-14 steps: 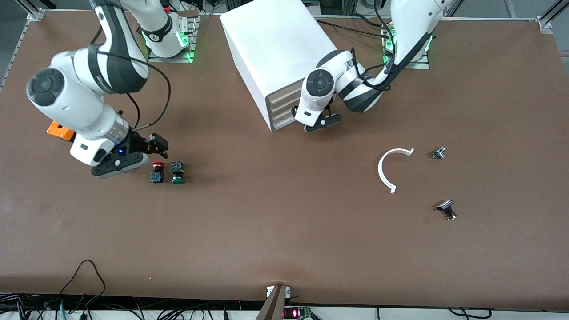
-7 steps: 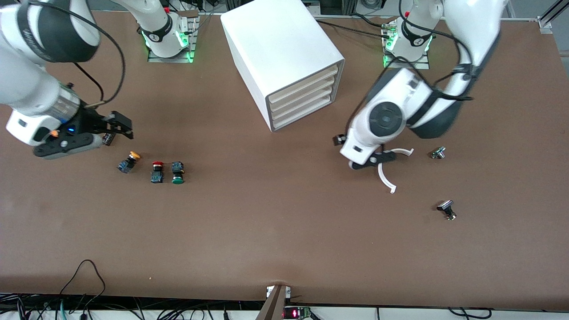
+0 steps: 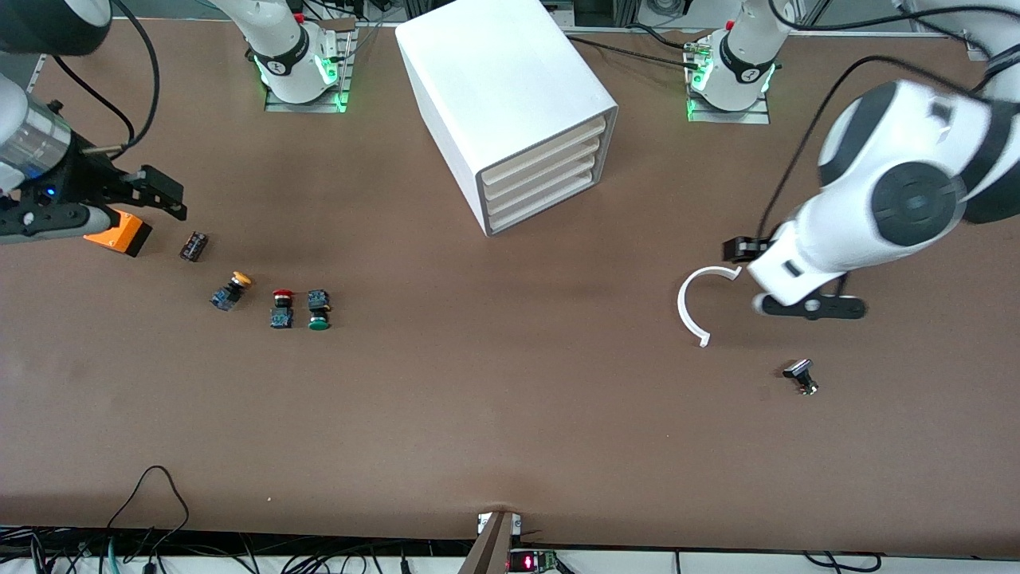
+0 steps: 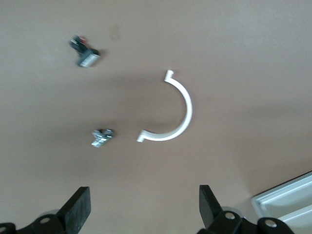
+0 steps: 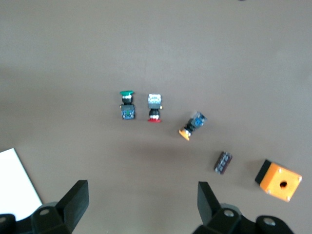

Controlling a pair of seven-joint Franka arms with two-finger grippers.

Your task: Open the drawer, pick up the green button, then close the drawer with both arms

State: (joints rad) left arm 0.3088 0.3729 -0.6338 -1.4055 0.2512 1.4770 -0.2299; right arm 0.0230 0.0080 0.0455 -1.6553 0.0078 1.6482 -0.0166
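The cream-fronted bottom drawer (image 3: pixel 547 201) of the white box cabinet (image 3: pixel 494 88) sits closed; the green-capped push-button (image 3: pixel 319 321) lies on the tabletop (image 3: pixel 510 414) toward the right arm's end from that cabinet. Both tools, left tool (image 3: pixel 809 307) and right tool (image 3: pixel 151 191), hang with fingers apart, holding nothing, so the task looks finished.

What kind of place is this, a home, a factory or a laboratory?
Most likely a robotics laboratory. Two arms are bolted to plates on a wide brown table framed with metal rails, loose cables run along its edge, and small parts, such as a green button and a white cabinet, are laid out as for a test.
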